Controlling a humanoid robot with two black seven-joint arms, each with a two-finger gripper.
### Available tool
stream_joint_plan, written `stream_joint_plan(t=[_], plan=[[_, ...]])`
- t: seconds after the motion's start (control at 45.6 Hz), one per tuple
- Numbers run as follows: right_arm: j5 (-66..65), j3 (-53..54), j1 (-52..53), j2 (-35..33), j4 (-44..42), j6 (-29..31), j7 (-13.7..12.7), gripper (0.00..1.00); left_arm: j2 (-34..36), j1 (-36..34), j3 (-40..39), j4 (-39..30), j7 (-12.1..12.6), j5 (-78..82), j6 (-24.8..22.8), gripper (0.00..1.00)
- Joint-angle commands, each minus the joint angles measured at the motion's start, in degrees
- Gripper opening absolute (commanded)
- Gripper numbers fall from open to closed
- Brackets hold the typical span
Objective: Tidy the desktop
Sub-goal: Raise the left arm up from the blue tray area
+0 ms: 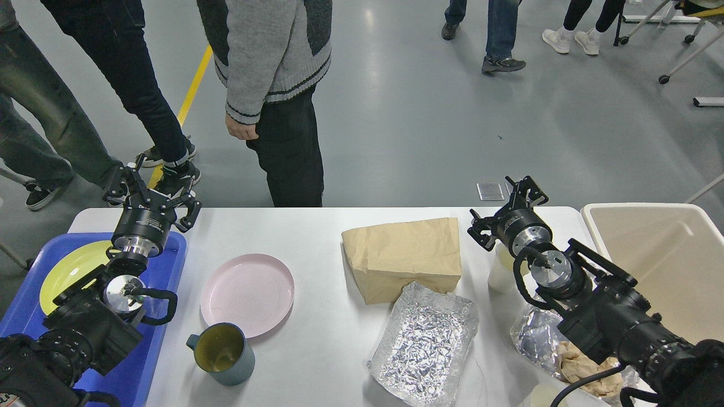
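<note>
The white desktop (317, 237) carries a pink plate (247, 294), a grey-blue mug (222, 353), a brown paper bag (404, 257) and a crumpled foil tray (423, 343). A white cup (500, 270) stands partly hidden behind my right arm. More foil with crumpled brown paper (557, 350) lies under that arm. My left gripper (151, 186) is open above the far end of the blue tray (164, 316), holding nothing. My right gripper (506, 204) is open above the table's far edge, just beyond the white cup, also empty.
The blue tray at the left holds a yellow plate (70, 270). A beige bin (667, 265) stands at the right edge of the table. Several people stand close behind the table's far side; the nearest, in a grey sweater (271, 56), is at the middle.
</note>
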Motion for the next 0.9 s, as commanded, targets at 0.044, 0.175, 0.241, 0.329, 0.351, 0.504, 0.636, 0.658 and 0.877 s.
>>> stream_joint_plan(t=[0.044, 0.175, 0.241, 0.329, 0.351, 0.504, 0.636, 0.658, 0.877], plan=[[-0.02, 0.00, 0.01, 0.00, 0.00, 0.00, 0.00, 1.00, -0.44, 0.05, -1.05, 0.00, -0.53, -0.27, 0.02, 0.96], [-0.02, 0.00, 0.01, 0.00, 0.00, 0.00, 0.00, 1.00, -0.53, 0.05, -1.05, 0.00, -0.80, -0.18, 0.02, 0.96], [-0.02, 0.00, 0.01, 0.00, 0.00, 0.00, 0.00, 1.00, -0.53, 0.05, -1.14, 0.00, -0.80, -0.18, 0.02, 0.96], [-0.02, 0.00, 0.01, 0.00, 0.00, 0.00, 0.00, 1.00, -0.53, -0.04, -1.05, 0.00, -0.80, -0.18, 0.11, 0.96], [-0.02, 0.00, 0.01, 0.00, 0.00, 0.00, 0.00, 1.00, -0.53, -0.04, -1.14, 0.00, -0.80, -0.18, 0.11, 0.96], [-0.02, -0.08, -0.08, 0.00, 0.00, 0.00, 0.00, 1.00, -0.62, 0.05, -1.23, 0.00, -0.89, -0.27, 0.11, 0.96], [-0.02, 0.00, -0.08, 0.00, -0.09, 0.00, 0.00, 1.00, 0.00, -0.30, 0.00, 0.00, 0.08, 0.53, 0.73, 0.96], [-0.02, 0.00, -0.08, 0.00, -0.09, 0.00, 0.00, 1.00, 0.00, -0.30, 0.18, 0.00, 0.08, 0.61, 0.81, 0.96], [-0.02, 0.00, -0.07, 0.00, 0.00, 0.00, 0.00, 1.00, 7.81, -7.76, 10.09, 0.27, 0.26, 1.32, 8.98, 0.96]])
